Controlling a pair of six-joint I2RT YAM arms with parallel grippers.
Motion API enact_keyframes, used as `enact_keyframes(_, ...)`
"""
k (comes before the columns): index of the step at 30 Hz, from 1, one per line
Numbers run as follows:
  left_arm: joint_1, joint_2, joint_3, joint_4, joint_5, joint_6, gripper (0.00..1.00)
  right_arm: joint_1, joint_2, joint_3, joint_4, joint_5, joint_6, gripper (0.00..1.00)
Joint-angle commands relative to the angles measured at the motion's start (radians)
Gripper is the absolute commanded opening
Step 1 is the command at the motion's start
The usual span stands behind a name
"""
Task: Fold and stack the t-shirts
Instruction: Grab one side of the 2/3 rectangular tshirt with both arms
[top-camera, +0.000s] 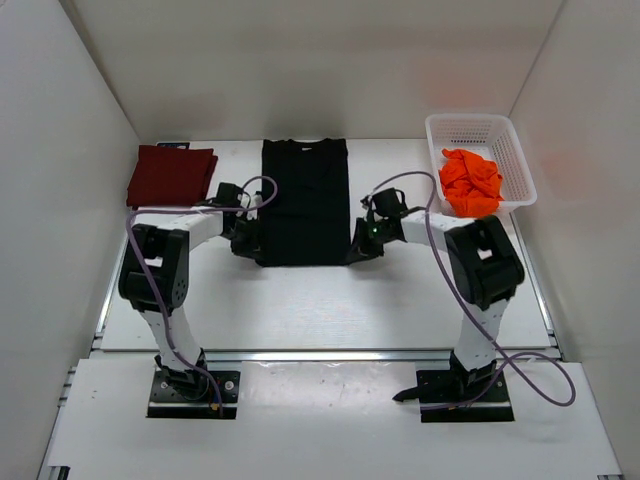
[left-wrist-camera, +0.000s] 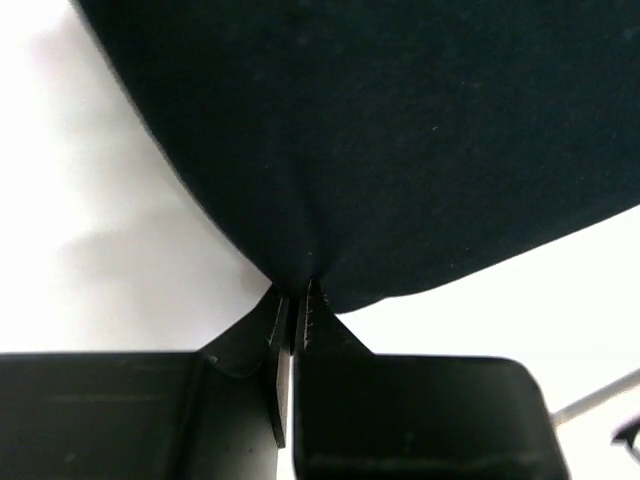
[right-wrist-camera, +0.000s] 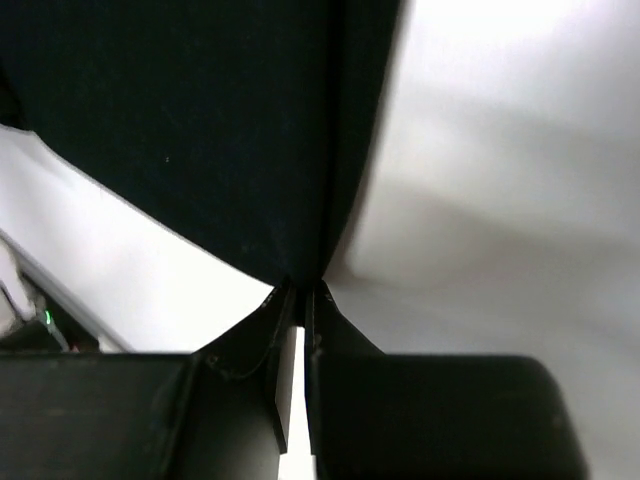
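Note:
The black t-shirt (top-camera: 305, 200) lies lengthwise in the middle of the table, sleeves folded in. My left gripper (top-camera: 256, 246) is shut on its near left corner; in the left wrist view the cloth (left-wrist-camera: 380, 140) is pinched between the tips of my left gripper (left-wrist-camera: 300, 292). My right gripper (top-camera: 358, 248) is shut on its near right corner, with the cloth (right-wrist-camera: 200, 130) pinched at my right gripper (right-wrist-camera: 303, 290). The maroon t-shirt (top-camera: 171, 176) lies folded at the far left. The orange t-shirt (top-camera: 470, 181) lies crumpled in the white mesh basket (top-camera: 514, 140).
The basket stands at the far right against the white side wall. White walls enclose the table on the left, back and right. Purple cables loop from both arms above the table.

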Motion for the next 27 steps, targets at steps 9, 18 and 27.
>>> enact_keyframes(9, -0.185, -0.562, -0.314, -0.298, -0.001, 0.136, 0.38, 0.245, -0.611, -0.477, -0.140, 0.033, 0.039, 0.02)
enact_keyframes(18, -0.066, -0.709, -0.343, -0.327, 0.180, 0.143, 0.70, 0.147, -1.000, -0.568, -0.293, 0.159, 0.029, 0.41)
enact_keyframes(27, -0.023, -0.504, -0.228, -0.046, 0.002, 0.106, 0.72, 0.020, -0.600, -0.318, 0.001, 0.181, -0.172, 0.48)
